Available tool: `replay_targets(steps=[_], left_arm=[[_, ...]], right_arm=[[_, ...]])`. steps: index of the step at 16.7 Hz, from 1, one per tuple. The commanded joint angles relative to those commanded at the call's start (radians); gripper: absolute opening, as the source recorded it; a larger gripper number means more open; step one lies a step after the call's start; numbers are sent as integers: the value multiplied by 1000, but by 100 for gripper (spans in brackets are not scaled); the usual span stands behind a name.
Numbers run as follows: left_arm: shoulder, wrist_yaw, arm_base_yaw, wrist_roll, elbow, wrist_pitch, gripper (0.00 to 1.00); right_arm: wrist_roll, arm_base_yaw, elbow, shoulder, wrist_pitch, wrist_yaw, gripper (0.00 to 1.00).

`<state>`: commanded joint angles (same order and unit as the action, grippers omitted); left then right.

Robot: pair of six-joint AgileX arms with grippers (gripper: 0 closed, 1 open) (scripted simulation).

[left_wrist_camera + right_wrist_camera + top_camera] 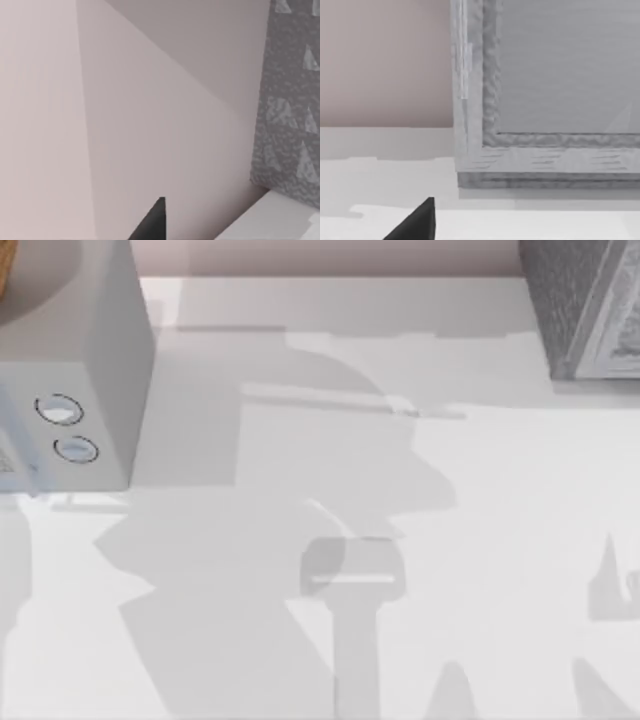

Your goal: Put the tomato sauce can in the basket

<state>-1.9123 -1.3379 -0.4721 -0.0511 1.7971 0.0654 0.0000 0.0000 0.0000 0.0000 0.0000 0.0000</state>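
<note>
The tomato sauce can is out of view. A tan curved sliver sits on top of the white box at the far left back corner; I cannot tell whether it is the basket. A dark tip of my left gripper pokes into the left wrist view, facing a pale pink wall. A dark tip of my right gripper shows in the right wrist view, low over the white table and facing a grey framed panel.
A white box with two round dials stands at the left back. A grey textured cabinet stands at the right back, also as a grey wall. The arms' shadows fall across the white table.
</note>
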Motion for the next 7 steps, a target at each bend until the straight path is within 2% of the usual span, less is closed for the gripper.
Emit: replay_targets(steps=[1, 2, 7], left_arm=[[0, 0, 0, 0, 0, 0, 98], [0, 0, 0, 0, 0, 0, 100], [0, 0, 0, 0, 0, 0, 100]], right_arm=[[0, 0, 0, 0, 0, 0, 100], [0, 0, 0, 0, 0, 0, 100], [0, 0, 0, 0, 0, 0, 100]])
